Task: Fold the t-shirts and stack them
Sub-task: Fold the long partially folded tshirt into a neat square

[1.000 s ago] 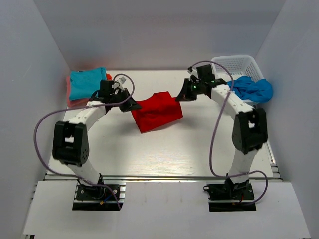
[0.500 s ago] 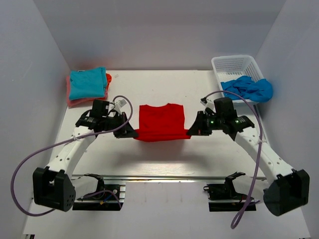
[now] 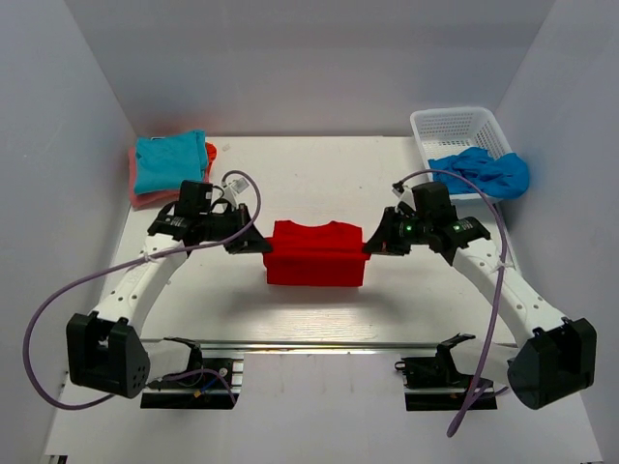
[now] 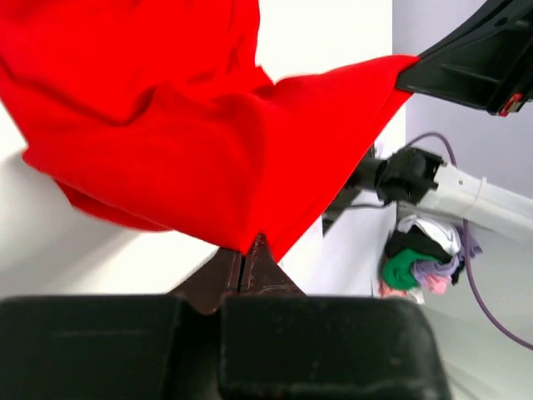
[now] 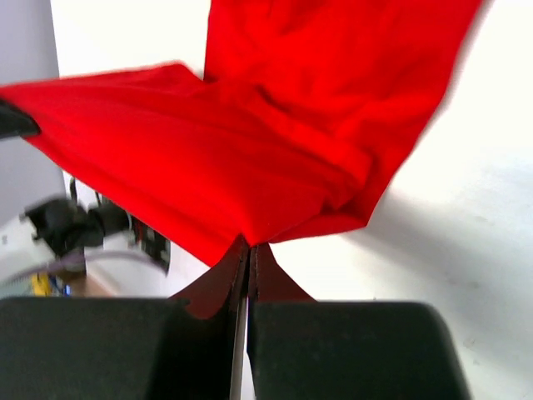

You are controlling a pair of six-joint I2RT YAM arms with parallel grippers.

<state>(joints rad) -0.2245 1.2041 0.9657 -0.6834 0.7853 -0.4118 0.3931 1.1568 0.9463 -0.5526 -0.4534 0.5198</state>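
The bright red t-shirt (image 3: 315, 255) is stretched between my two grippers in the middle of the table, its lower part draping down. My left gripper (image 3: 263, 246) is shut on its left corner; the cloth (image 4: 208, 142) runs from the closed jaws (image 4: 250, 250). My right gripper (image 3: 368, 246) is shut on its right corner; the cloth (image 5: 275, 158) runs from the closed jaws (image 5: 250, 248). The folded turquoise t-shirt (image 3: 169, 159) lies on an orange-pink one (image 3: 141, 191) at the back left.
A white mesh basket (image 3: 462, 135) stands at the back right with a crumpled blue garment (image 3: 488, 171) hanging over its front edge. White walls enclose the table on three sides.
Both grippers have swung in from the back, pinched the red t-shirt's two corners and pulled it taut between them. It has since moved a little toward the front and lifted.
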